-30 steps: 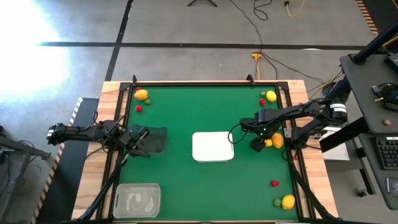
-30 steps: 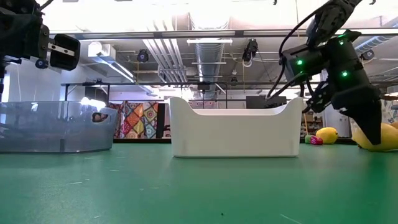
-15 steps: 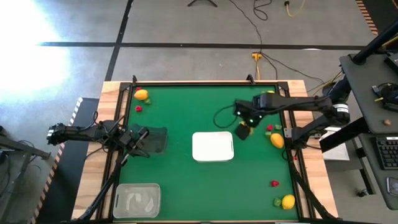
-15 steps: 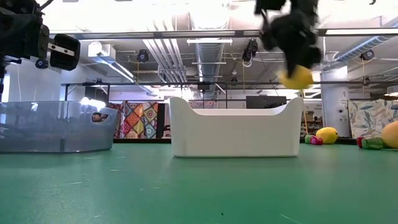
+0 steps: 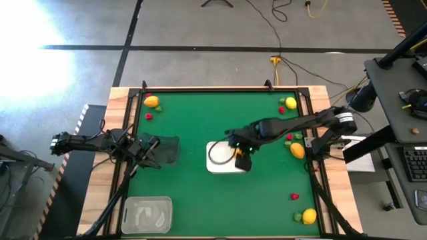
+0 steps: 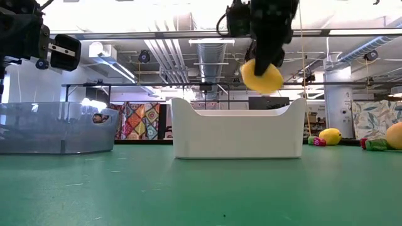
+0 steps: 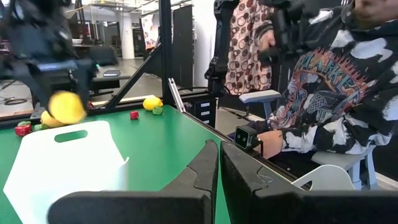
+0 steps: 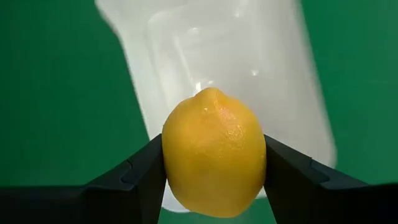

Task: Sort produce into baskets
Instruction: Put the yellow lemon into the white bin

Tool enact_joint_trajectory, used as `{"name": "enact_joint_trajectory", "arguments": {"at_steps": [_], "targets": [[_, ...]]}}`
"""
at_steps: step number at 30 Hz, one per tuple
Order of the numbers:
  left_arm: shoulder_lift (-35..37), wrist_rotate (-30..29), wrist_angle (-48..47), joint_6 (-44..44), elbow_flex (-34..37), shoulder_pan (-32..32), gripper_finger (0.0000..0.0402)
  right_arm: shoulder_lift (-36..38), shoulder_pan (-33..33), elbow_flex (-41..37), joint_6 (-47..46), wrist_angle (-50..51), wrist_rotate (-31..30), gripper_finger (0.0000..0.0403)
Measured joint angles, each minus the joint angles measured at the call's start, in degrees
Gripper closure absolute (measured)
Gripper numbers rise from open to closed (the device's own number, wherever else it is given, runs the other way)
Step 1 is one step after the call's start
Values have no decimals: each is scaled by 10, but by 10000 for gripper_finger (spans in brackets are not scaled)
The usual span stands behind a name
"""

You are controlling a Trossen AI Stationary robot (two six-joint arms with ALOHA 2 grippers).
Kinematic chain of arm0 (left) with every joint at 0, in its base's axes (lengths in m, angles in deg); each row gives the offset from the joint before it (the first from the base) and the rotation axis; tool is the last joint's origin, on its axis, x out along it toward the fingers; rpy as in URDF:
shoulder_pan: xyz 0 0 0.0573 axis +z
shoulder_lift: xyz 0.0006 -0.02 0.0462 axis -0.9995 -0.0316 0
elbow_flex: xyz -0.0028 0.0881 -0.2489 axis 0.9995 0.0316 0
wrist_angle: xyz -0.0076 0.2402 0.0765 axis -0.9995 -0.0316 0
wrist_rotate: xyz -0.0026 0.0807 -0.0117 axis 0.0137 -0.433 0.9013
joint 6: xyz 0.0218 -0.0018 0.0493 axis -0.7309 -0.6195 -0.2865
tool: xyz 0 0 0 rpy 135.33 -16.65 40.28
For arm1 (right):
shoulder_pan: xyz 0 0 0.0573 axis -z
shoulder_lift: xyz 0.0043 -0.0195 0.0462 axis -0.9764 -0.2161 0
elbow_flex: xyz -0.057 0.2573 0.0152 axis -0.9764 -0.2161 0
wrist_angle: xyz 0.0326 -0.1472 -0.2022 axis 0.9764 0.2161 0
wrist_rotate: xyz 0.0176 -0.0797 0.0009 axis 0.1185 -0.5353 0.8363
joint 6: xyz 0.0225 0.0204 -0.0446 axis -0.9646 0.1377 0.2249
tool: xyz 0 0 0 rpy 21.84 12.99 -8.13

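My right gripper point(image 8: 214, 148) is shut on a yellow lemon point(image 8: 214, 160) and hangs over the white basket point(image 5: 219, 159) in the middle of the table. In the low view the lemon point(image 6: 262, 76) is above the basket's rim point(image 6: 239, 112). My left gripper point(image 7: 219, 168) is shut on nothing and waits level at the table's left edge, beside the dark see-through basket point(image 5: 168, 149). The clear basket point(image 5: 147, 215) stands at the near left corner. My right gripper pinches the lemon's two sides point(image 8: 169, 163) between its two fingers point(image 8: 144, 177), across its widest part. The fingers slant steeply down from above. The lemon is lifted clear and hangs below the gripper, above the white basket's right half.
Loose produce lies along the edges: an orange piece point(image 5: 152, 101) and a red piece point(image 5: 149, 116) far left, a yellow piece point(image 5: 291, 103) far right, an orange round point(image 5: 297, 150) at the right, red point(image 5: 294, 197) and yellow point(image 5: 309, 215) near right. A person point(image 7: 323, 81) sits beyond the table.
My right gripper has risen from the table beside the orange round at the right and swung toward the table's left, rolling as it went. The lemon has gone with it, lifted clear of the table, and now hangs over the white basket.
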Motion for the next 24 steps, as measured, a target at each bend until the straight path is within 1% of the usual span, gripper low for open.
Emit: {"name": "enact_joint_trajectory", "arguments": {"at_steps": [6,10,13,16,24], "targets": [[0,0,0,0,0,0,400,-64,-8,0,17,-37,-3,192],[0,0,0,0,0,0,400,-93,-8,0,20,-68,-33,192],[0,0,0,0,0,0,400,-108,-7,0,29,-84,-37,190],[0,0,0,0,0,0,400,-120,-8,0,30,-87,-47,182],[0,0,0,0,0,0,400,-136,-7,-1,35,-89,-47,152]]}}
